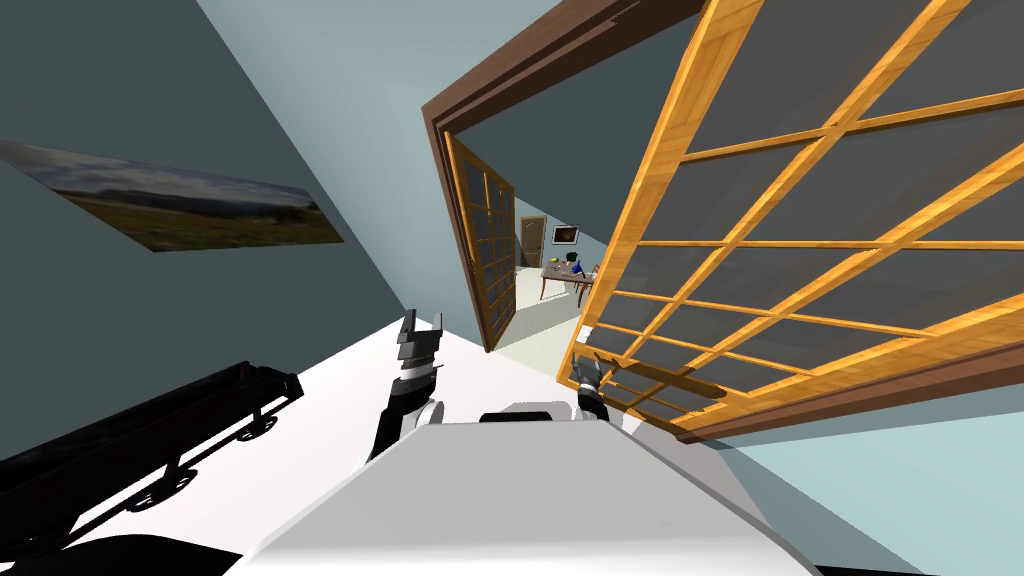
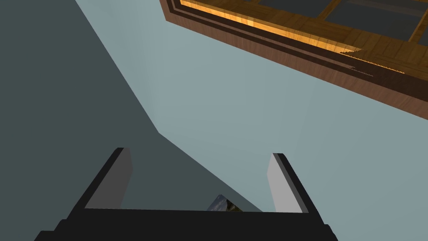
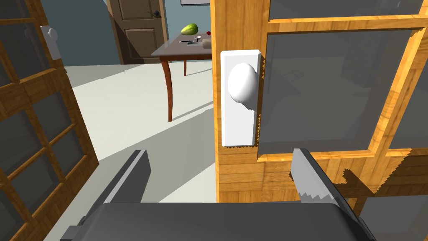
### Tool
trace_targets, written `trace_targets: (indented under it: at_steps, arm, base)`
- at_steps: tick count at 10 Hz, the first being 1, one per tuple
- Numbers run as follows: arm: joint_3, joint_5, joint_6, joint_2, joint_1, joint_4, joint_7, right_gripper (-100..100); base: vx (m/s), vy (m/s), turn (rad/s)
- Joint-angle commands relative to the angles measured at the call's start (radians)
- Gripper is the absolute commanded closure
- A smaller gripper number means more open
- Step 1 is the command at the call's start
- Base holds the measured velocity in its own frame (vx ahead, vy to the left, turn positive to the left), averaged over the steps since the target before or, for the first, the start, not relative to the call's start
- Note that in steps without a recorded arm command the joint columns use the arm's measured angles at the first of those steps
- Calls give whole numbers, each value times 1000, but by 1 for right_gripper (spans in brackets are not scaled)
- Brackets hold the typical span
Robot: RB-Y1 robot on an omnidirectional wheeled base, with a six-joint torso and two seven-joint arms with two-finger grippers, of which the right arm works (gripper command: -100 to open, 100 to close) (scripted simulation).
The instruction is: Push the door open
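1. Directly before the right gripper (image 3: 219, 152) stands the door (image 3: 238, 180), a honey-coloured wooden leaf with grey glass panes; in the head view it (image 1: 650, 190) rises on my right side.
2. Its white knob (image 3: 243, 82) sits on a white plate (image 3: 238, 125) near the leaf's free edge, just above the gripper.
3. The right jaws are spread wide and hold nothing: one finger meets the wood just below a pane, the other stands past the door's edge, over the pale floor (image 3: 125, 108).
4. A gap lies between this leaf and the other leaf (image 3: 37, 88), which is swung open too.
5. Through the gap shows a dark table (image 3: 179, 46) with a green fruit (image 3: 189, 29) on it.
6. The left gripper (image 1: 421, 322) is raised ahead of my chest, well apart from the door, its jaws wide and empty (image 2: 199, 151).
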State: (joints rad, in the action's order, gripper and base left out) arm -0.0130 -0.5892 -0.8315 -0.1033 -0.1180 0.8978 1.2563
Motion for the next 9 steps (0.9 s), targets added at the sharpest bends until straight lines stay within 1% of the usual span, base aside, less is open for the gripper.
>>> trace_targets:
  at_steps: [1,8,9]
  arm:
    - [0,0,0,0,1,-1,1,-100]
    - [0,0,0,0,1,-1,1,-100]
    - [13,6,2,-7,0,-2,13,-100]
  base:
    - [6,-7,-21]
    - [0,0,0]
    - [18,-19,-59]
